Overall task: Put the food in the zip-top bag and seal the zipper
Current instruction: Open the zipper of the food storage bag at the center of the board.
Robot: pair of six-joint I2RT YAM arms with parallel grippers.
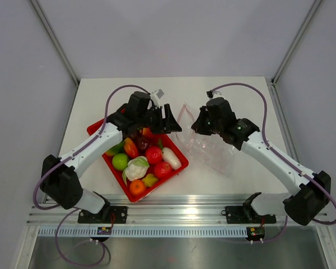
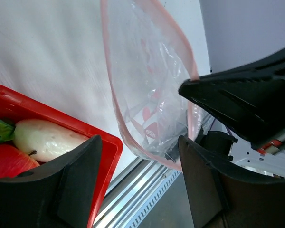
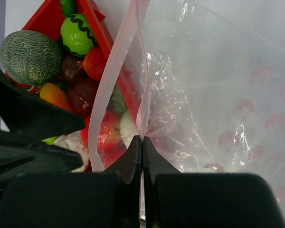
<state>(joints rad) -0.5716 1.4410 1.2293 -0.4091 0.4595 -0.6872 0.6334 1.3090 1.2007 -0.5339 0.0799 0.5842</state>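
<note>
Right fingers (image 3: 135, 153) pinch shut on the zipper (image 3: 115, 66) of the zip-top bag (image 3: 218, 95); left fingers (image 2: 71, 180) gape wide, holding nothing.

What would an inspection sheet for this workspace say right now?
Surface: white table, no spills seen.
Job's things: food heaped in red tray; zip-top bag beside it to the right, mouth open.
Clutter: nothing seen.
Grippers: left gripper open at the bag's mouth; right gripper shut on the zipper.
Cables: purple cables looping over both arms.
Surroundings: white walls, metal rail at near edge.
</note>
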